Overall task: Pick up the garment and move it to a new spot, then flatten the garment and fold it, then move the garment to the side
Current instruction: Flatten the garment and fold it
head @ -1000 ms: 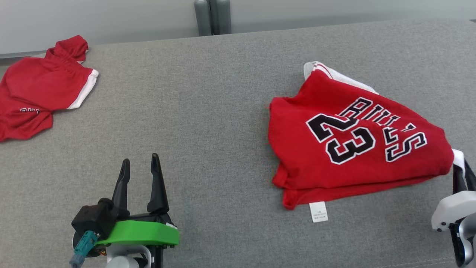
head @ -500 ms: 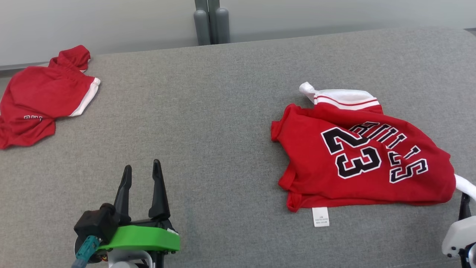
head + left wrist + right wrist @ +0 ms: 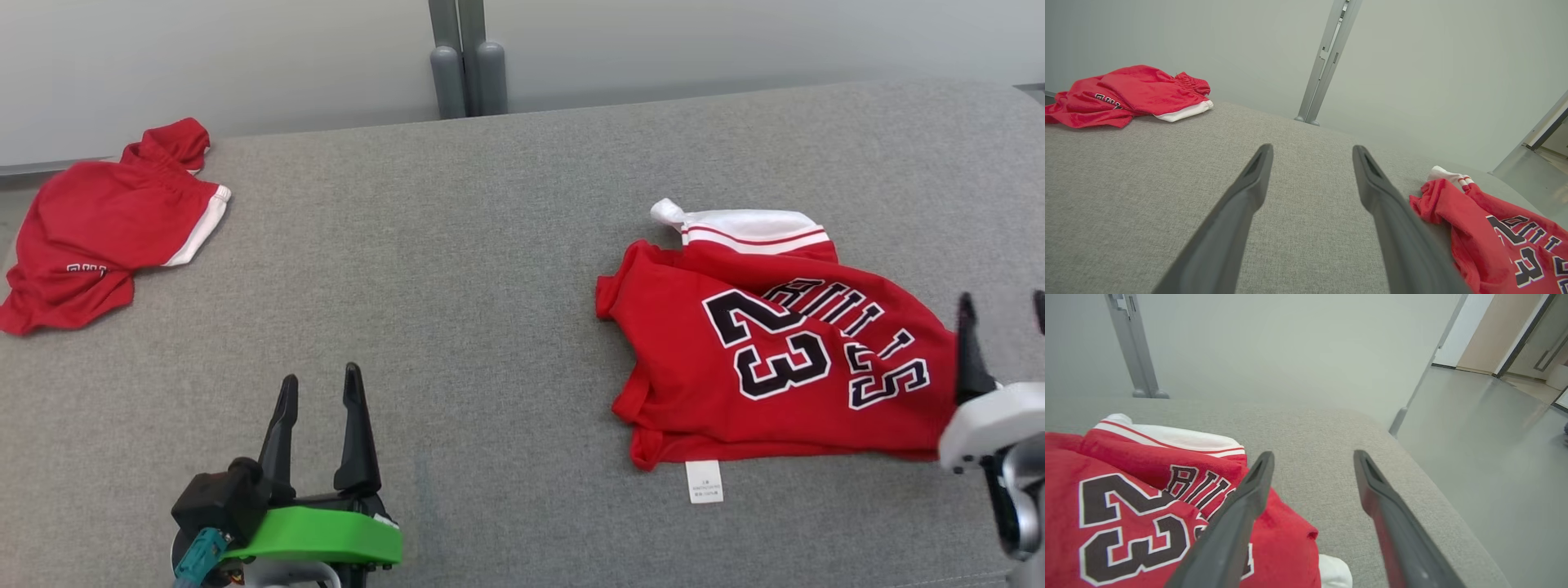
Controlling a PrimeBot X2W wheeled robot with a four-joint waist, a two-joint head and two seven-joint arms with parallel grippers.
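The right hand [image 3: 1003, 309] has just let go. Its fingers, pinched on the jersey's edge a second ago, now stand wide apart and hold nothing. The folded red jersey [image 3: 775, 359] lies slack on the grey bench [image 3: 506, 269], just off that hand's left finger. Its lifted edge has dropped flat, with the number and lettering facing up. Well beyond it on the left, the left hand [image 3: 320, 377] hovers spread and empty, as it was. Farther out again lie red shorts [image 3: 106, 220]. The release leaves the jersey not yet neatly folded, so the task looks far from finished.
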